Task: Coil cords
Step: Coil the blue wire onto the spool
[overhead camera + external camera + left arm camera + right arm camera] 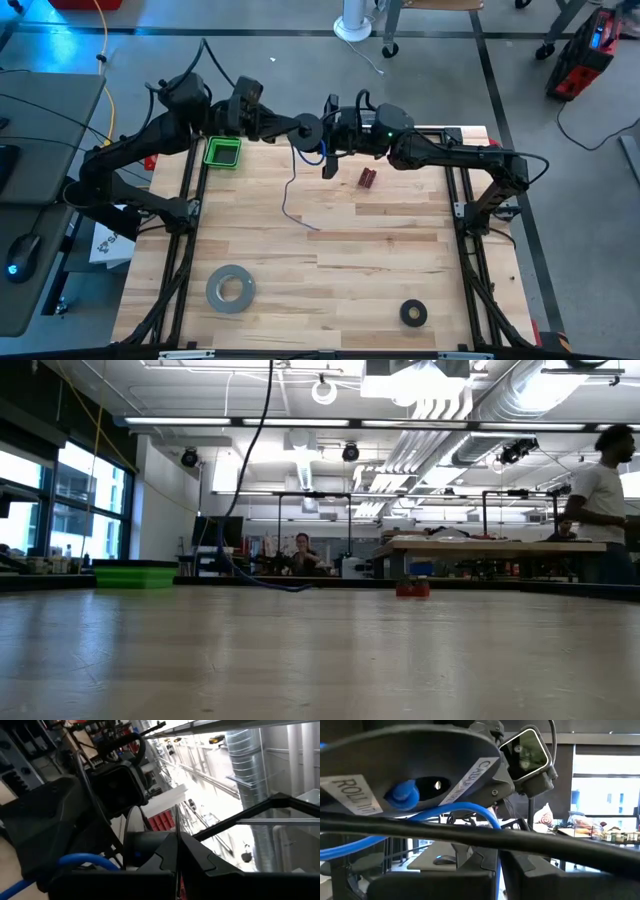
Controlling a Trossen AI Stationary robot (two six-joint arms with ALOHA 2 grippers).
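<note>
Your only container is the green bin (223, 152) at the far left of the counter (340, 270), just beside the left arm; you can't see anything in it from above, and the low view shows only its side; the two arms meet above the far edge, near its middle; your left gripper (298, 127) has its fingers closed on the small black spool (309, 129), held up in the air; your right gripper (333, 133) faces it from the other side, fingers shut, with the blue cord (291, 190) passing just by them, though you cannot tell whether they pinch it; in the right wrist view the cord loops out of the spool's hub under white labels; from the spool the cord hangs down and trails onto the wood toward the counter's middle, where its loose end lies; a small red block (367, 178) sits just beside the right arm, near the far edge; the grey tape roll (230, 288) lies near the front left and the black ring (413, 313) near the front right, both well apart from the cord; the wide middle of the counter between them is bare wood; the black frame rails run along both side edges; a person (600, 490) stands in the room beyond the counter.
</note>
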